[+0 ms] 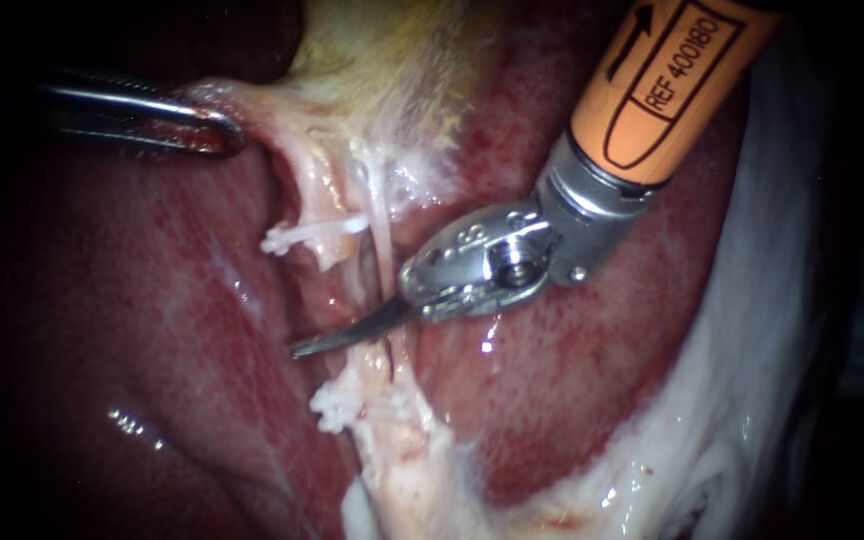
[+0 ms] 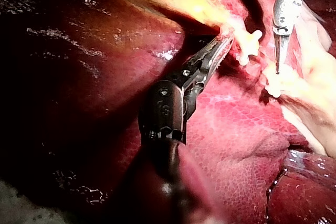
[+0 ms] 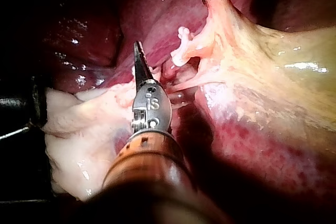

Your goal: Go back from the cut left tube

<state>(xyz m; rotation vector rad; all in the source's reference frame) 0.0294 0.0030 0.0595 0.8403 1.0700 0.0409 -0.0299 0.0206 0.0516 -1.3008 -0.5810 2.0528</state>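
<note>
Right instrument (image 1: 327,340), blades closed on nothing, pointed toward 8 o'clock across the gap in the cut left tube (image 1: 324,250), whose clipped stumps sat at its 12 and 5 o'clock, so retreat would likely run toward 2 o'clock.

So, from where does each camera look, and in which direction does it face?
Endoscope view: close to the tissue, facing the liver and two white clips; left instrument enters from the left, right instrument from upper right.
Left wrist view: on the left arm, facing along its shaft to jaws shut on pale tissue.
Right wrist view: on the right arm, facing along its shut blades.
Shared: all three show the right instrument and a clip.
</note>
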